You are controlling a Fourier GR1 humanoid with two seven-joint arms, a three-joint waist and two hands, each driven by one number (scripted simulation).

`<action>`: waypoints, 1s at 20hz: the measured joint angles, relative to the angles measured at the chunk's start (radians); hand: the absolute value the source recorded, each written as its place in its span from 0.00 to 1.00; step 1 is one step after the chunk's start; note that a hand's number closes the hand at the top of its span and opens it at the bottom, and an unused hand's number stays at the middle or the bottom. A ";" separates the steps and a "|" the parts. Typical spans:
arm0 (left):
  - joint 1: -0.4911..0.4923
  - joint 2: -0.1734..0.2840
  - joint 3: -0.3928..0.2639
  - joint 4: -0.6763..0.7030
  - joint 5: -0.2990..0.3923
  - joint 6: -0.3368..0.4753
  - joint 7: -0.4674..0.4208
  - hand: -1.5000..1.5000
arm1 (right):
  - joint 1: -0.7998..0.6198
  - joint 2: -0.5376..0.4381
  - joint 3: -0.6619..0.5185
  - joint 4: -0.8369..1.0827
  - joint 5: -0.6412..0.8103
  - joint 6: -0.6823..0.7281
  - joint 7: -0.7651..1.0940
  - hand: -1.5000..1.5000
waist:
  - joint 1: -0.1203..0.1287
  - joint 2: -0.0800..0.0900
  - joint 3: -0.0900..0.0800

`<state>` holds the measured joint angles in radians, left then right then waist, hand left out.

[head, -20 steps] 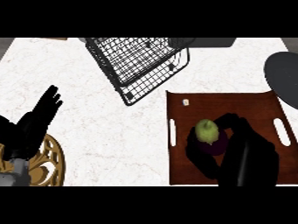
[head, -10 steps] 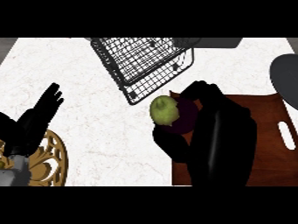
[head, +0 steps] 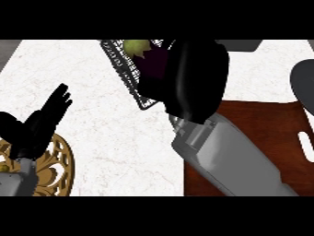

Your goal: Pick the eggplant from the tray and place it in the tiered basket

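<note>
Gold trivet point(head: 50, 170) lies under the resting left hand point(head: 33, 126), its fingers straight and holding nothing. At the wire tiered basket point(head: 129, 78), the right hand point(head: 186, 78) curls round the eggplant point(head: 149, 60). The dark round plate lies rightmost.

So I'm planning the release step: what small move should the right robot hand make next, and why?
Probably lower a little and then open. The right robot hand holds the eggplant over the wire basket, already off the tray, but whether it rests in the basket can't be told.

right robot hand point(head: 190, 76) carried eggplant point(head: 152, 62) from tray point(head: 268, 124) to tiered basket point(head: 122, 62)
</note>
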<state>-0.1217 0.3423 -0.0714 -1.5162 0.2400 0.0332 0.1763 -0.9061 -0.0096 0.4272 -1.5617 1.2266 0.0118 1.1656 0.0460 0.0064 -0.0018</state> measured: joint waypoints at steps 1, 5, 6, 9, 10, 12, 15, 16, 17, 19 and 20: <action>-0.004 0.001 0.000 -0.003 0.000 -0.002 0.006 0.50 | -0.036 0.000 -0.013 0.044 -0.014 -0.009 0.001 1.00 | 0.004 0.001 0.000; -0.013 0.002 0.001 -0.013 0.002 -0.007 0.021 0.50 | -0.140 0.000 -0.063 0.211 -0.065 -0.056 -0.004 1.00 | 0.013 0.003 0.000; -0.022 0.005 0.006 -0.008 0.005 -0.010 0.026 0.50 | -0.167 0.000 -0.073 0.251 -0.082 -0.070 -0.008 1.00 | 0.015 0.004 0.000; -0.030 -0.006 0.003 0.000 0.000 -0.007 0.025 0.50 | -0.224 0.000 -0.089 0.359 -0.122 -0.104 -0.008 1.00 | 0.019 0.005 0.000; -0.030 -0.008 0.002 0.002 -0.004 -0.006 0.023 0.50 | -0.235 0.000 -0.093 0.389 -0.134 -0.117 -0.009 1.00 | 0.019 0.005 0.000; -0.011 -0.011 -0.004 -0.006 -0.010 -0.009 0.014 0.50 | -0.255 0.000 -0.109 0.451 -0.154 -0.144 -0.015 1.00 | 0.021 0.005 0.000; -0.018 -0.015 -0.004 -0.005 -0.014 -0.006 0.023 0.50 | -0.289 0.000 -0.117 0.543 -0.185 -0.190 -0.029 1.00 | 0.020 0.006 0.000; -0.019 -0.016 -0.001 0.004 -0.014 -0.011 0.014 0.50 | -0.300 0.000 -0.111 0.565 -0.199 -0.204 -0.030 1.00 | 0.018 0.006 0.000; -0.015 -0.010 0.006 0.002 -0.009 -0.017 0.016 0.50 | -0.313 0.000 -0.117 0.595 -0.205 -0.217 -0.036 1.00 | 0.016 0.005 0.000; -0.023 -0.011 0.008 -0.001 -0.010 -0.016 0.028 0.50 | -0.328 0.001 -0.107 0.656 -0.219 -0.246 -0.049 1.00 | 0.013 0.004 0.000; -0.015 -0.019 -0.001 -0.015 -0.018 -0.007 0.031 0.50 | -0.339 0.000 -0.104 0.685 -0.222 -0.260 -0.053 1.00 | 0.014 0.004 0.000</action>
<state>-0.1368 0.3229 -0.0722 -1.5307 0.2222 0.0261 0.2068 -1.2450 -0.0092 0.3227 -0.8770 1.0046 -0.2479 1.1127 0.0605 0.0107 -0.0014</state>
